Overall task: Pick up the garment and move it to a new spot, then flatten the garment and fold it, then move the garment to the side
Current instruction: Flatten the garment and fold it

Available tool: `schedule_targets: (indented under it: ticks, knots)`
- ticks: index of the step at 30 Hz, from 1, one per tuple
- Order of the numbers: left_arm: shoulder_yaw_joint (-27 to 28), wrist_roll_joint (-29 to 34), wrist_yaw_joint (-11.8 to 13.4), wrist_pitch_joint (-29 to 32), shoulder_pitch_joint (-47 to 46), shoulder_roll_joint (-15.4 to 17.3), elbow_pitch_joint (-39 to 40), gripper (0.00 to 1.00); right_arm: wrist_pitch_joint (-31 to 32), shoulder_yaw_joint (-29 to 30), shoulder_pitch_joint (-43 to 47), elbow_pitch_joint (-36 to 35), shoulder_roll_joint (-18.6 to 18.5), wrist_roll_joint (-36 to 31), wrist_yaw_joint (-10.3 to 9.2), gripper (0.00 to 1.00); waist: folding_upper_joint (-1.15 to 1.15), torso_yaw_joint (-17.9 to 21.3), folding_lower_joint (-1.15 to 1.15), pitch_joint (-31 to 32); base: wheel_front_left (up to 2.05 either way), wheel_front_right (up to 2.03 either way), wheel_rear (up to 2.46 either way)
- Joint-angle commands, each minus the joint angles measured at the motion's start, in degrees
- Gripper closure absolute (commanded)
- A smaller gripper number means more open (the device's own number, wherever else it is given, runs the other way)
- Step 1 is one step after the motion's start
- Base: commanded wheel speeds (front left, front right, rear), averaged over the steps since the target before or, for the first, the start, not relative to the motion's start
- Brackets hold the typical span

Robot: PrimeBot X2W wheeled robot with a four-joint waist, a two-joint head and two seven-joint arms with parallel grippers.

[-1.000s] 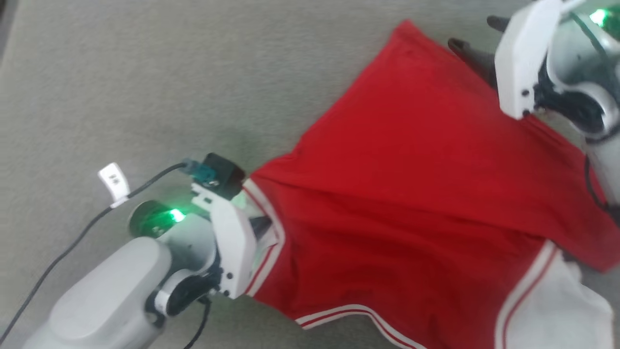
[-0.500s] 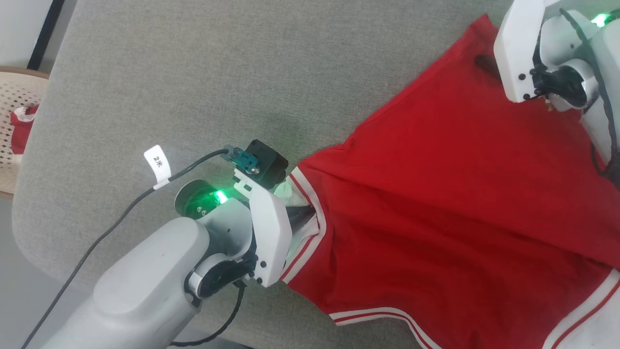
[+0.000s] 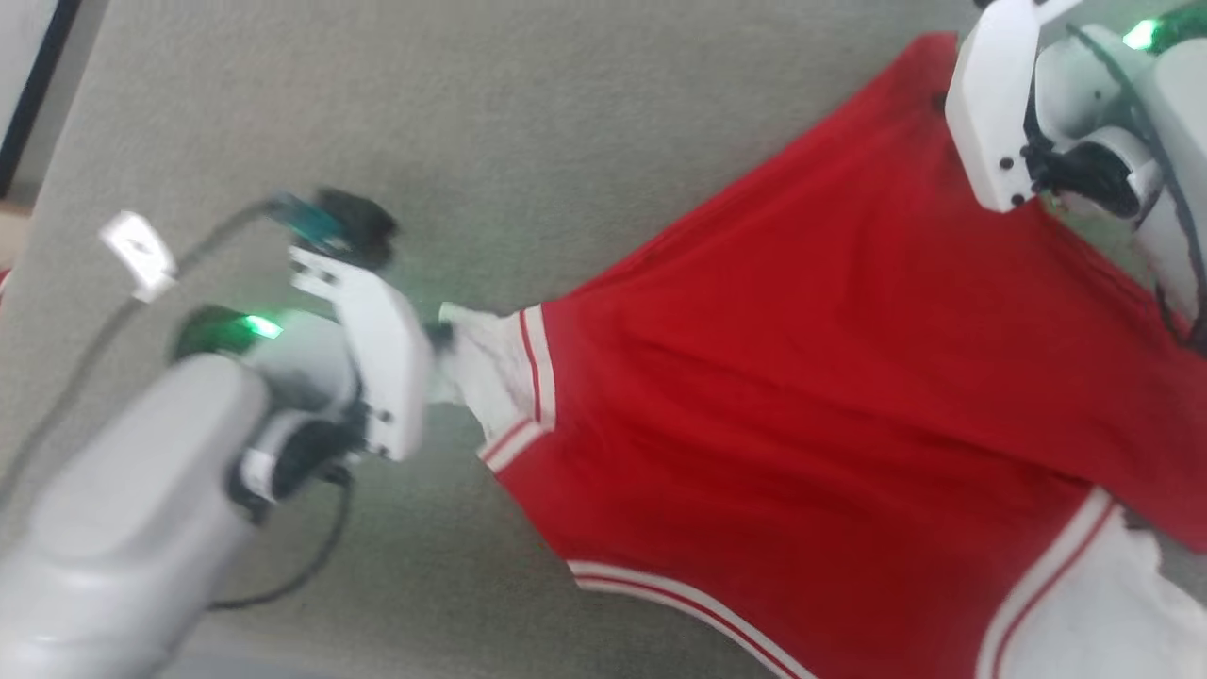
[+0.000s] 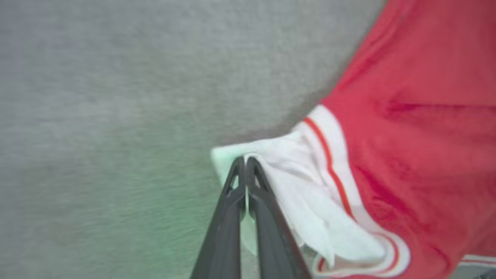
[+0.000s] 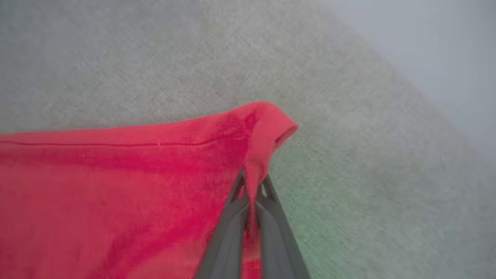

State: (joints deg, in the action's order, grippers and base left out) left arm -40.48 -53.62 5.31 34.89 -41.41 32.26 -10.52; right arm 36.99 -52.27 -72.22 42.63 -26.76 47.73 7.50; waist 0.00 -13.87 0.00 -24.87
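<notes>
My left tool (image 4: pixel 245 159) is clamped on the white sleeve (image 4: pixel 294 174) of the garment (image 3: pixel 801 377). In the left wrist view its two dark fingers (image 4: pixel 224 217) meet at the tips with the sleeve's edge caught between them. The cloth bunches just beside them, toward the garment's red body. My left forearm (image 3: pixel 113 528) lies off the garment on that sleeve's side and angles in toward it. The white wrist housing (image 3: pixel 382 377) sits just short of the sleeve, with a green light (image 3: pixel 259 326) glowing behind it. A dark cable (image 3: pixel 66 396) with a white tag (image 3: pixel 140 253) trails away from the garment along that arm.

My right tool (image 5: pixel 254 177) is closed on the garment's red hem corner (image 5: pixel 267 124), at the end opposite the held sleeve. In the right wrist view a narrow fold of red cloth runs down between the fingertips, and the corner curls over just past them. My right wrist (image 3: pixel 990 104) stands over that corner, and the arm runs back along the garment's edge.

The garment lies plain red side up on the grey woven surface (image 3: pixel 471 113), pulled out between my two tools, with long creases running from one grip toward the other. Its second white sleeve (image 3: pixel 1084 613), edged with red and white stripes, hangs loose at the garment's near side. Motion blur keeps me from telling whether the middle of the garment rests on the surface or is lifted off it.
</notes>
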Motion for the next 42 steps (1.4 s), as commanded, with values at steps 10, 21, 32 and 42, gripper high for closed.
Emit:
schedule_targets:
  ticks: [10, 21, 32, 42]
  knots:
    - [5.33, 1.03, 4.63, 7.14, -9.83, 8.32, 2.28, 1.00, -5.84, -1.23, -2.11, -5.24, -5.04, 3.05, -0.01, 1.00, 0.00, 9.30, 0.00, 9.47, 0.00, 0.00, 0.00]
    - [5.34, 5.61, 2.69, 6.59, -21.57, 8.04, -5.30, 1.00, -8.31, 2.56, -0.83, -7.79, -7.91, 2.88, -0.02, 1.00, 0.00, 14.85, 0.00, 16.04, 0.00, 0.00, 0.00]
    - [4.83, 13.75, -1.88, -8.69, -38.39, 0.93, -22.28, 1.00, -20.44, 9.39, -6.91, 3.03, -1.61, -4.81, -0.02, 1.00, 0.00, 17.66, 0.00, 10.77, 0.00, 0.00, 0.00]
    - [5.13, 22.15, -2.86, -31.70, -55.44, -3.27, -33.02, 1.00, -42.21, 15.12, -18.73, 16.42, 4.26, -17.76, -0.02, 1.00, 0.00, 18.01, 0.00, 3.21, 0.00, 0.00, 0.00]
